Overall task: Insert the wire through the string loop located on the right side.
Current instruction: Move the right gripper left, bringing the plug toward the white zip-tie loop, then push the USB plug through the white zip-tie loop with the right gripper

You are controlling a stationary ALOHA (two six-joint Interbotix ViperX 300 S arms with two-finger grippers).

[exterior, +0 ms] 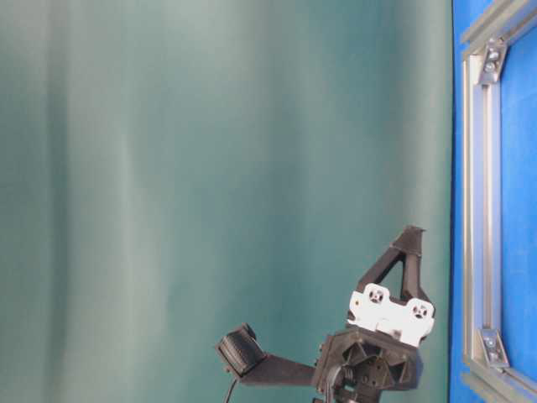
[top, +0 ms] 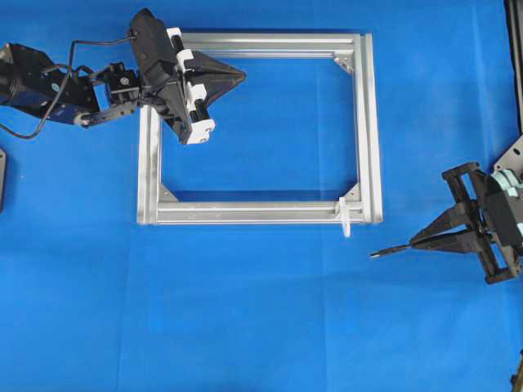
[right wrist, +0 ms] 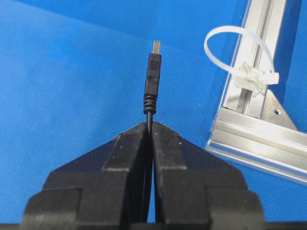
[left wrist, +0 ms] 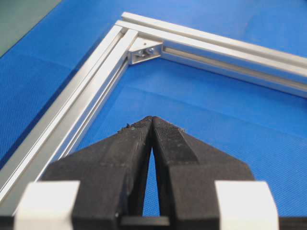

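So the right hand [right wrist: 151, 125] is pinched tight on the wire [right wrist: 152, 76], plug tip sticking straight out past the fingertips. It sits off the frame's [top: 365, 122] lower right corner, out over the blue tabletop [top: 245, 310]. The string loop [right wrist: 238, 50] is strapped to the frame bar near that same corner, plug well short of it. The left hand [left wrist: 152, 120] is clamped together on nothing, over the frame's top left corner.
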